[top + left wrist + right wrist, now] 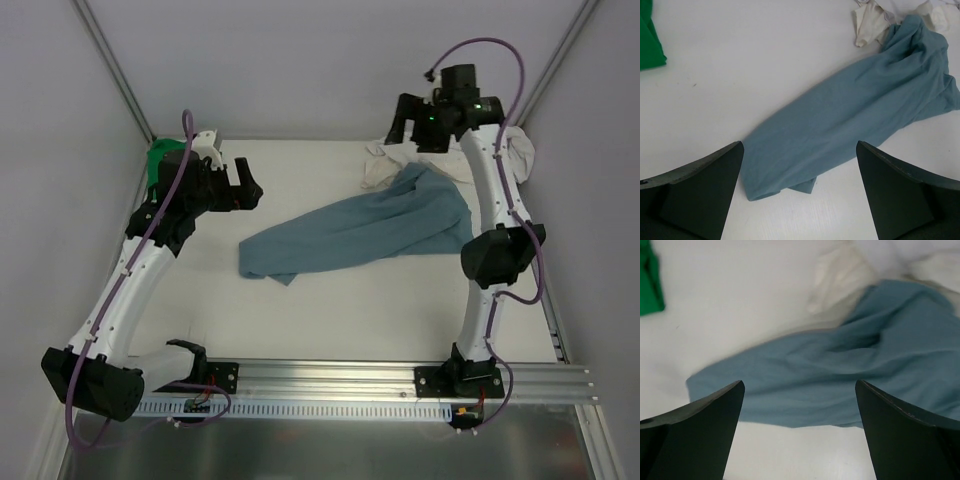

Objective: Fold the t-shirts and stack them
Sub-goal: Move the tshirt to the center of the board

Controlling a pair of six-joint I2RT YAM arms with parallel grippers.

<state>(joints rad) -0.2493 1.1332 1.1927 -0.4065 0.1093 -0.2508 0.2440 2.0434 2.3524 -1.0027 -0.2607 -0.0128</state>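
Top external: you've got three shirts loose on the table [330, 320], and no stack anywhere.

The blue shirt [360, 235] lies mid-table as a long rumpled strip, running diagonally from near-left to far-right. Its far end touches or overlaps the cream shirt [383, 165], which is crumpled in the far right corner and partly hidden behind the right arm [490, 200].

The green shirt [158, 162] sits at the far left edge, mostly hidden behind the left arm [150, 250]. Only a corner of it shows in the wrist views, so you can't tell whether it's folded.

- **Left gripper** [250, 190]: jaws wide and empty, hovering above the table just left of the blue shirt's near end.
- **Right gripper** [405, 122]: jaws wide and empty too, raised over the far end where blue meets cream. The right wrist view is blurred, so detail there is poor.

Progress call: basically at the start.
- Blue isn't spread flat and has no clean fold line in it.
- Cream looks unhandled, just a heap.
- Left to do: flatten and fold blue, do the same for cream, check green, then stack all three.

I'd expect blue first, since both wrist cameras are pointed at it.
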